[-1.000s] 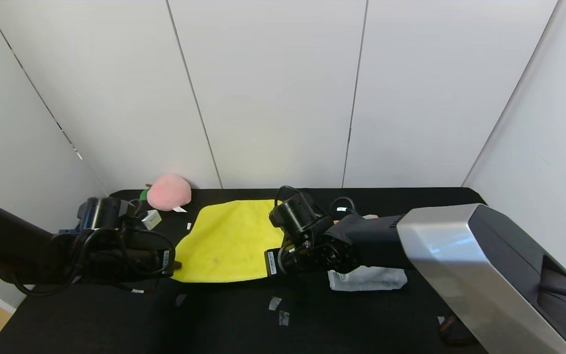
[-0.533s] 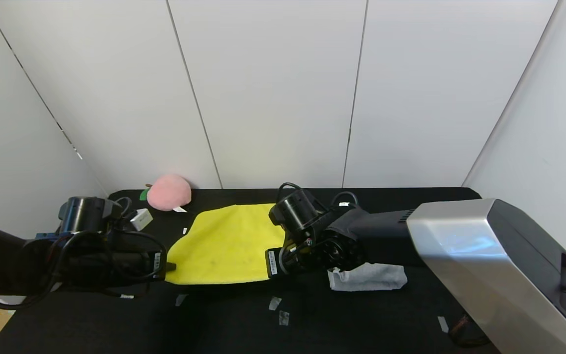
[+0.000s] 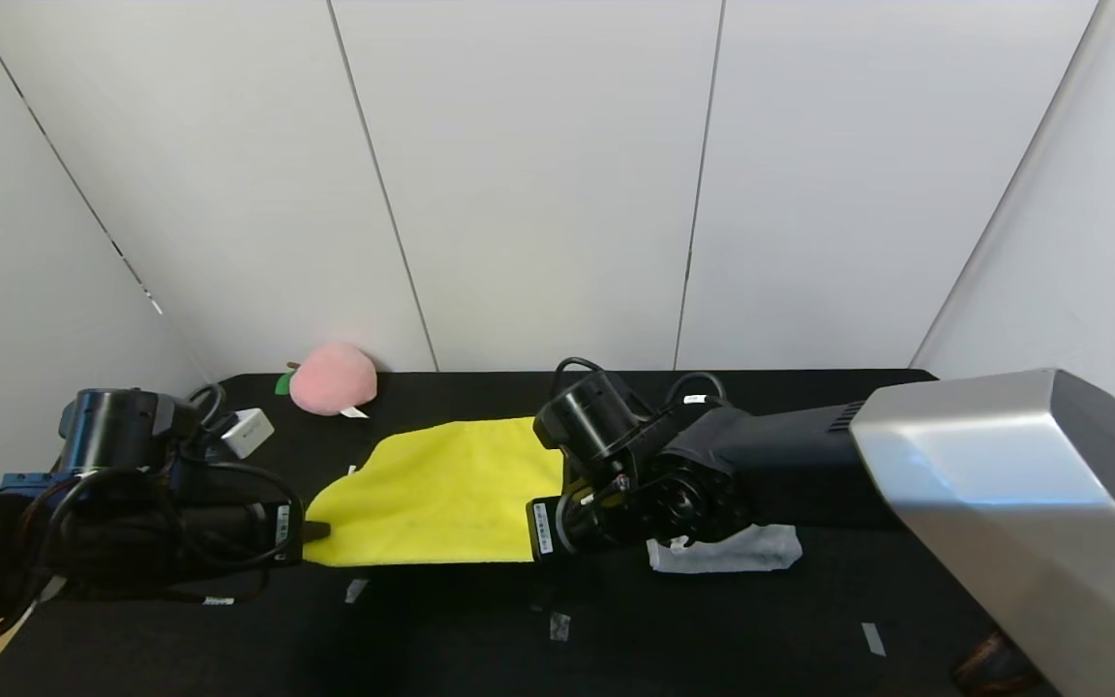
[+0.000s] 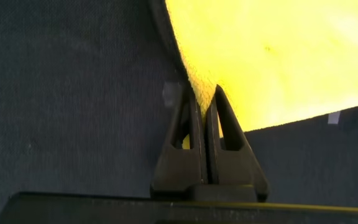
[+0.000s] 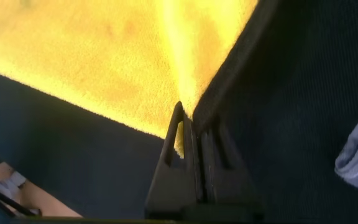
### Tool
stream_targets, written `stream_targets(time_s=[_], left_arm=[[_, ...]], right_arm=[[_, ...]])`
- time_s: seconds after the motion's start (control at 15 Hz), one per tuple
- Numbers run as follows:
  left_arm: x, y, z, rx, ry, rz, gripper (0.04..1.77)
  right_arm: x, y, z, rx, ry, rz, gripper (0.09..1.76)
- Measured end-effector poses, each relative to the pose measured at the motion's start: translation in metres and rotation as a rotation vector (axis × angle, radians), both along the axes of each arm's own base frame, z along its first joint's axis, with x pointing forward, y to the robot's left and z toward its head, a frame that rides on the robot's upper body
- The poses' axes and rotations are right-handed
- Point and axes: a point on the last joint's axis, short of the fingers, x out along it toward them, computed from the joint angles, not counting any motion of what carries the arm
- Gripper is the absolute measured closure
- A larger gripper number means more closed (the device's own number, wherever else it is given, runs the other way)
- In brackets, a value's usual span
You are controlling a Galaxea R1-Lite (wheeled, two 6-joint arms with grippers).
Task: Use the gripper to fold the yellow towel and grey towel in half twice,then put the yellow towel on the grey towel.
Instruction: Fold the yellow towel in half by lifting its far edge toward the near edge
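Both tools dragged yellow towel [image 3: 432, 494] nearer; wrist views show, seemingly, pinched corners.

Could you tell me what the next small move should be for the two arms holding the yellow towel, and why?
Probably keep drawing both held corners back, nearer the front edge of the table. The left pincer and the right pincer are each shut on a near corner of the yellow towel, which looks stretched between them above the black table, so the fold is not yet laid. The grey towel already lies bunched beside it.
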Motion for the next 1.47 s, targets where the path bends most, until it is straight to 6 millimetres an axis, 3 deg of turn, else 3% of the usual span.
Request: stream_targets(time_s=[0.87, 1.2, 1.47], left_arm=[[-0.049, -0.008, 0.011, -0.001, -0.034, -0.024, 1.69], [-0.048, -0.008, 0.011, 0.003, -0.038, -0.025, 1.69], [-0.038, -0.007, 0.0, 0.007, 0.01, -0.017, 1.69]], right_arm=[[-0.029, -0.009, 0.016, 0.008, 0.041, -0.009, 1.71], [-0.03, -0.006, 0.012, 0.009, 0.043, -0.003, 1.71], [-0.017, -0.008, 0.007, 0.017, 0.044, -0.027, 1.71]])
